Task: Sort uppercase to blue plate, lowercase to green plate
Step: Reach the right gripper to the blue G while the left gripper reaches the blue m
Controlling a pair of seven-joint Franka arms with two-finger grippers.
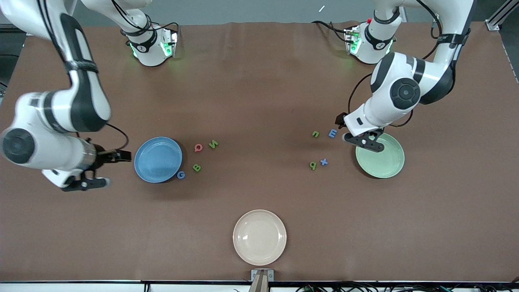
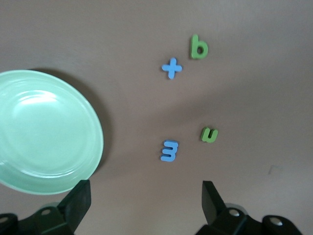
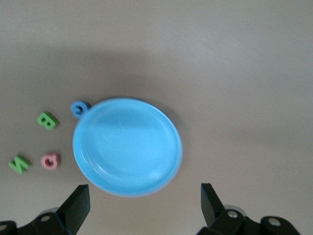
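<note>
Hovering with fingers wide, our left gripper (image 1: pixel 363 142) hangs over the green plate's (image 1: pixel 385 166) edge, lowercase letters (image 1: pixel 323 162) lying on the desk beside it; our right gripper (image 1: pixel 87 183), equally wide and empty, hangs near the blue plate (image 1: pixel 158 159), uppercase letters (image 1: pixel 198 147) beside that plate.

The only readable signs are the letter pieces themselves, lying flat on the bench. Toward the right arm's end, beside the blue plate (image 1: pixel 158 159): a red Q (image 1: pixel 198 147), a green N (image 1: pixel 213 143), a green B (image 1: pixel 196 167) and a blue G (image 1: pixel 181 174), the G touching the plate's rim. Toward the left arm's end, near the green plate (image 1: pixel 385 164): a green n (image 1: pixel 315 134), a blue three-pronged m or E (image 1: pixel 332 133), a green p-like letter (image 1: pixel 312 165) and a blue x (image 1: pixel 323 162).
</note>
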